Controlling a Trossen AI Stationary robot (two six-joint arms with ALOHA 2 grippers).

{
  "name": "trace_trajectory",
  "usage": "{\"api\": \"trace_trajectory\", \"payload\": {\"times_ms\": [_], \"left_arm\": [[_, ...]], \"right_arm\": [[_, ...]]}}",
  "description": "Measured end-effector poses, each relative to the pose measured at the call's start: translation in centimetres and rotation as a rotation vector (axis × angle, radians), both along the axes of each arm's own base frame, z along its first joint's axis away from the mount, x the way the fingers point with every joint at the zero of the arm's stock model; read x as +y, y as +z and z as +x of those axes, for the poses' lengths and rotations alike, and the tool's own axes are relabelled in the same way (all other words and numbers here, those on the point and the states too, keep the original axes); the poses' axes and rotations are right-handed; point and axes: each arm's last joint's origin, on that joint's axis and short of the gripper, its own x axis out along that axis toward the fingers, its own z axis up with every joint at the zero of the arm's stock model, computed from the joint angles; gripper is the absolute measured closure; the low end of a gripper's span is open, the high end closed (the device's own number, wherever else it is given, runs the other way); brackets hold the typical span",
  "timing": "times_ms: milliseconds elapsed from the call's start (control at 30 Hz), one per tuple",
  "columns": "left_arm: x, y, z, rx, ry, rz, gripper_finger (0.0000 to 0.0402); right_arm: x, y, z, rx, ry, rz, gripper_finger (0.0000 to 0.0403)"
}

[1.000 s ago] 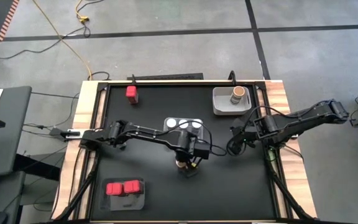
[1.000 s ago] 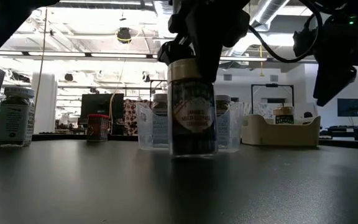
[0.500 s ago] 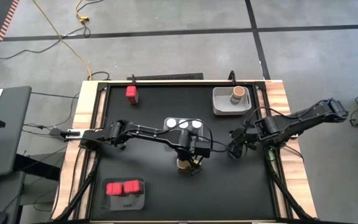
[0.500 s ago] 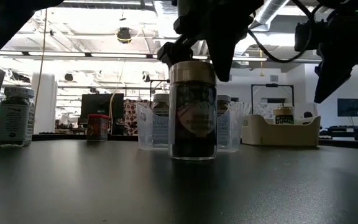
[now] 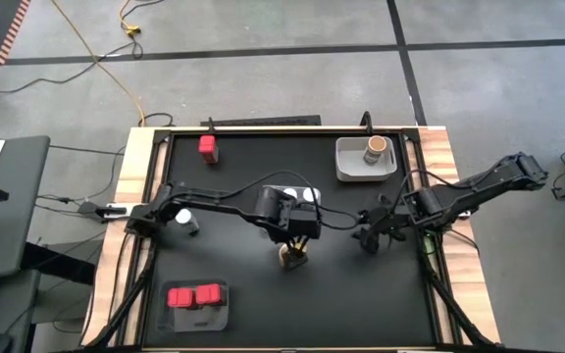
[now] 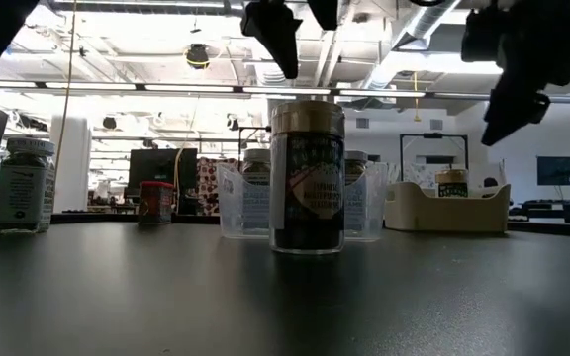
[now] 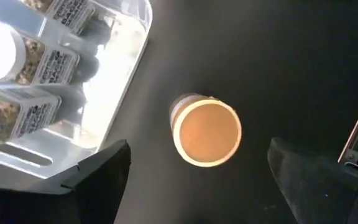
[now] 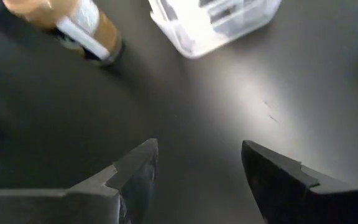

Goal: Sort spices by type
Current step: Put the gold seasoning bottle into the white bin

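the tan-lidded spice jar (image 5: 289, 255) stands upright on the black table (image 5: 361, 294), free of any grip, just in front of the clear tray (image 5: 290, 186) that holds the white-lidded jars (image 7: 39, 59). the left gripper (image 7: 197, 165) hangs directly above it with its fingers spread wide and nothing between them — the wrist view looks straight down on the round tan lid. the right gripper (image 8: 197, 165) hovers off to the jar's right, fingers parted and empty.

this looks like a hand-over step: the jar sits mid-table where the right arm can reach it. its match, another tan jar (image 5: 373, 149), sits in the grey tray (image 5: 346, 167) at the far right corner. the next move probably calls for the right gripper to close around the jar's body and carry it there — with the left arm out of the way first.

two red boxes (image 5: 194, 295) share a near-left tray; one red box (image 5: 207, 146) stands alone far-left, unsorted.
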Motion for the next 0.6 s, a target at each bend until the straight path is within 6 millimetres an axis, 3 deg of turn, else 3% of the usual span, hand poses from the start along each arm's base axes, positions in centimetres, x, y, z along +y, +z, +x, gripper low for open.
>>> {"api": "trace_trajectory", "payload": {"times_ms": [200,400,600], "left_arm": [[-0.4,0.3,-0.2,-0.021,-0.046,0.09,0.004],[-3.1,1.0,-0.3,-0.12,-0.183,0.218,0.004],[-3.8,1.4,-0.7,-0.144,-0.197,0.303,0.004]], "right_arm": [[0.2,0.6,0.9,-0.098,-0.023,0.046,0.0143],[0.3,1.1,1.4,-0.178,-0.051,0.097,0.0143],[0.2,0.4,2.2,-0.152,-0.072,0.089,0.0134]]}}
